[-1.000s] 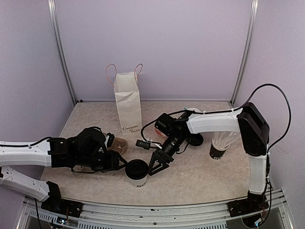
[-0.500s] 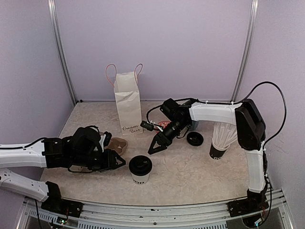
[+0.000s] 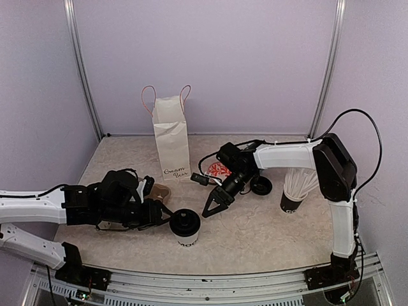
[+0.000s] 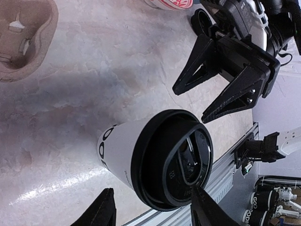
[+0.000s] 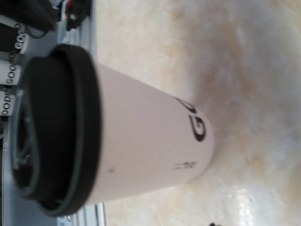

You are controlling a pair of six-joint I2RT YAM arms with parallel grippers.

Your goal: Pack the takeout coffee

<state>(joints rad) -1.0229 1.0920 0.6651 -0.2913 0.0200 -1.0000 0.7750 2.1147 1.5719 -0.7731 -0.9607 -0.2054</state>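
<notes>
One takeout coffee cup [image 3: 185, 229], white with black lettering and a black lid, stands near the table's front edge. In the left wrist view the cup [image 4: 141, 155] fills the lower middle. My left gripper [image 3: 167, 218] is at the cup's left side, open. Its two fingertips [image 4: 107, 207] stand either side of the lid end, and no grip shows. My right gripper [image 3: 210, 212] hovers just right of and behind the cup, open and empty, with spread fingers [image 4: 221, 101] pointing down at it. The right wrist view shows the cup [image 5: 141, 141] close up; that gripper's own fingers are out of frame.
A white paper bag [image 3: 172, 137] with pink handles stands upright at the back. A brown cardboard cup carrier [image 3: 158, 191] lies left of the cup. A loose black lid [image 3: 260, 185], a red-patterned item [image 3: 218, 169] and a dark cup of white straws [image 3: 296, 190] sit to the right.
My left gripper slid right, back up to the cup, and its jaws widened. The right gripper swung forward and down toward the cup. The cup shifted slightly.
</notes>
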